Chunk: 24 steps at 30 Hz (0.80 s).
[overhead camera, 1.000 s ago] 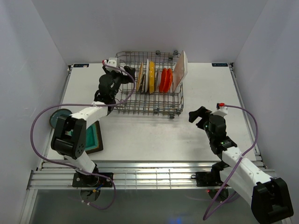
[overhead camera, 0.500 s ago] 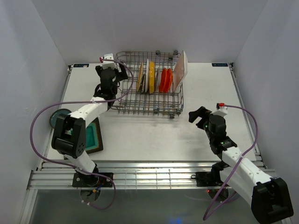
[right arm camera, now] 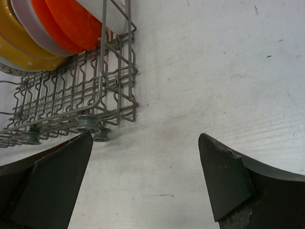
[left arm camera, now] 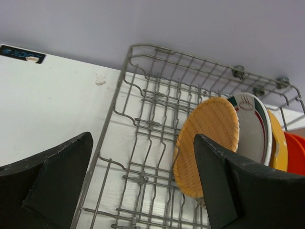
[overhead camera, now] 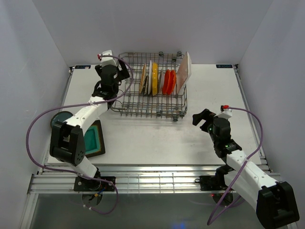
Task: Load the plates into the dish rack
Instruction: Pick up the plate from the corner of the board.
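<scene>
The grey wire dish rack point(overhead camera: 143, 107) stands at the back middle of the table. Upright in it are a wooden tan plate point(overhead camera: 142, 78), a white green-rimmed plate point(overhead camera: 149, 76), a yellow plate point(overhead camera: 155, 78), a pale grey plate point(overhead camera: 161, 81), an orange-red plate point(overhead camera: 168, 82) and a white rectangular plate point(overhead camera: 185, 69). A square teal brown-rimmed plate point(overhead camera: 94, 139) and a dark teal plate point(overhead camera: 57, 118) lie flat at the left. My left gripper point(overhead camera: 120, 71) is open and empty above the rack's left end, left of the wooden plate point(left arm camera: 209, 138). My right gripper point(overhead camera: 202, 117) is open and empty, right of the rack's near corner point(right arm camera: 114, 95).
The left arm's purple cable loops over the table's left side point(overhead camera: 35, 129). White walls close in the table on three sides. The rack's empty left rows of tines point(left arm camera: 147, 124) lie under the left gripper. The rack stands on small wheels point(right arm camera: 90, 126).
My left gripper has moved left, to above the rack's left end. The right arm has not moved.
</scene>
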### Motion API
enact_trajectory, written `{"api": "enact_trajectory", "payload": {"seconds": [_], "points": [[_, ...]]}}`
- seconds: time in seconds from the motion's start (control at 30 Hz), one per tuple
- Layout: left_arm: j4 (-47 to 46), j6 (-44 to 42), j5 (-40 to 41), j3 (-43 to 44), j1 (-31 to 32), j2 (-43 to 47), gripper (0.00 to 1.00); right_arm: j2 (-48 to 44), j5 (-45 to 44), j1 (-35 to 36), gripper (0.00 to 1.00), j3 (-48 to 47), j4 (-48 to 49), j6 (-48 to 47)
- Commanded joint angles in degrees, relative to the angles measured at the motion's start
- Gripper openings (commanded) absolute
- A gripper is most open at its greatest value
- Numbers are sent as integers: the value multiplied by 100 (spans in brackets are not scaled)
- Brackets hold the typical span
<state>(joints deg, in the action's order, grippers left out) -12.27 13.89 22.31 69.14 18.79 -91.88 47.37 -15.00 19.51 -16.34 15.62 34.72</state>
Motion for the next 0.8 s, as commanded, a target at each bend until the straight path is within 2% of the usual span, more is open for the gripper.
{"api": "enact_trajectory", "payload": {"seconds": [0.0,0.13,0.23,0.43,0.53,0.63,0.77], "points": [[601,456,1131,476,-7,171,97,70,-12,-17,98,-212,258,-79],[1944,1027,1942,1056,-7,-155,98,105,-38,-8,98,-221,266,-71],[2569,1422,2312,1312,-7,-138,98,149,6,-8,97,-238,258,-71],[3107,2003,2823,1014,-24,494,98,114,59,-8,98,-247,258,-71],[3422,2003,2745,803,-33,811,98,123,129,-8,97,-247,284,-88],[4133,2441,2446,671,-33,1118,96,140,331,-8,96,-256,380,-184],[4523,2732,2208,181,-33,1672,92,114,683,0,95,-203,582,-360]]}}
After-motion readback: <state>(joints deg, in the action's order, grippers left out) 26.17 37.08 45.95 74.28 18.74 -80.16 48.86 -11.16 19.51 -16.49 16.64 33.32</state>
